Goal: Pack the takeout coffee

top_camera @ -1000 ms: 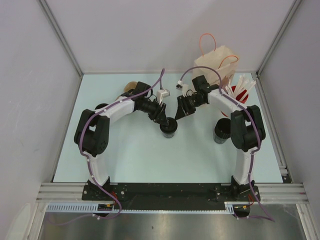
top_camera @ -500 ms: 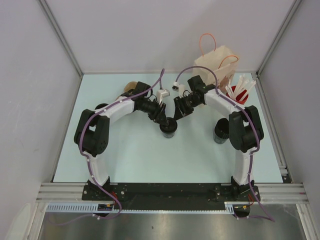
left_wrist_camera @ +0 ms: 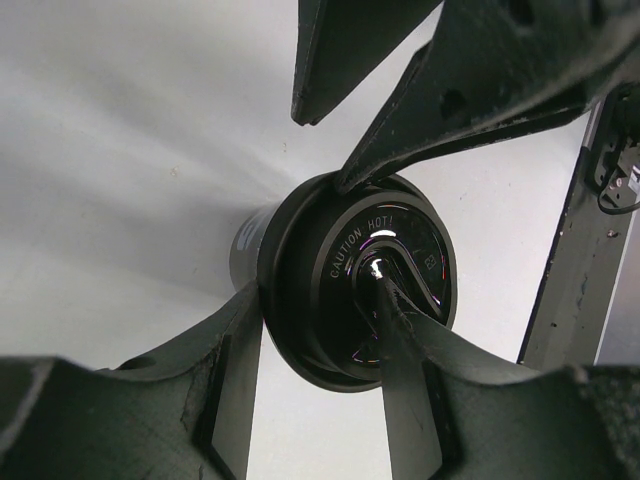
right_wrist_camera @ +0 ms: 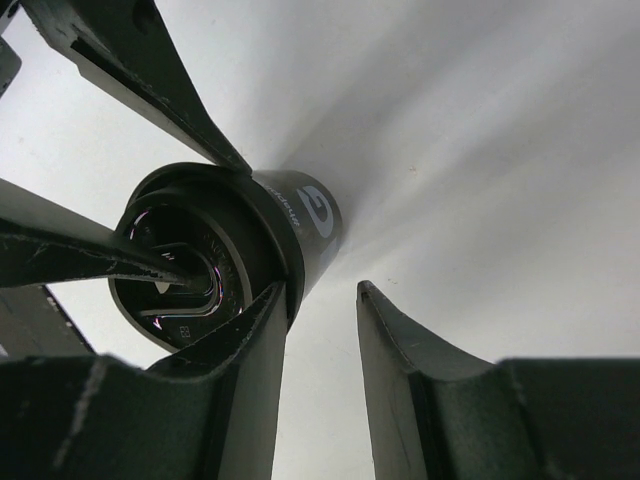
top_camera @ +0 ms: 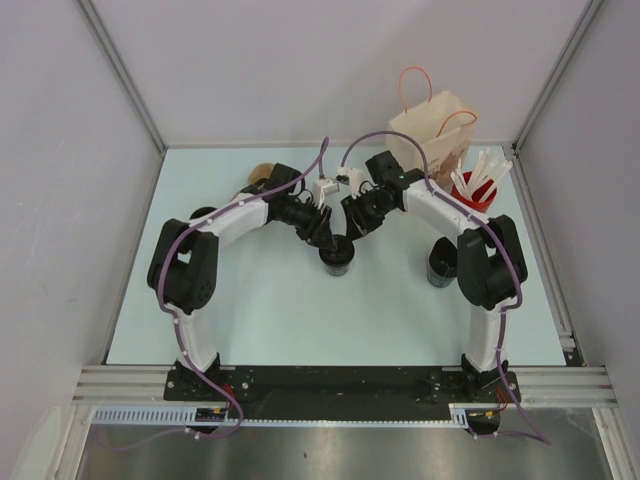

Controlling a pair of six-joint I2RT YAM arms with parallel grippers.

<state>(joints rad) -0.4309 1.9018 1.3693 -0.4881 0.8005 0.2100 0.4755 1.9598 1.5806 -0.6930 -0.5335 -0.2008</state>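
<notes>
The takeout coffee (top_camera: pixel 338 259), a short black cup with a ringed black lid, stands upright mid-table. My left gripper (top_camera: pixel 325 240) reaches it from the left. In the left wrist view, the left gripper (left_wrist_camera: pixel 312 280) has one finger pressed on the outside of the lid's rim and the other tip in the lid's centre dip, holding the takeout coffee (left_wrist_camera: pixel 400 225). My right gripper (top_camera: pixel 352 228) comes in from the right. In the right wrist view, the right gripper (right_wrist_camera: pixel 321 288) is open: one finger touches the rim of the takeout coffee (right_wrist_camera: pixel 300 215), the other stands free beside it.
A brown paper bag (top_camera: pixel 432 128) with orange handles stands at the back right. Beside it is a red cup of white sticks (top_camera: pixel 478 185). A taller black cup (top_camera: pixel 443 262) stands by the right arm. A brown object (top_camera: pixel 260 172) lies behind the left arm.
My right gripper has swung left and closer until one finger meets the cup's rim. The left gripper and the cup have stayed put.
</notes>
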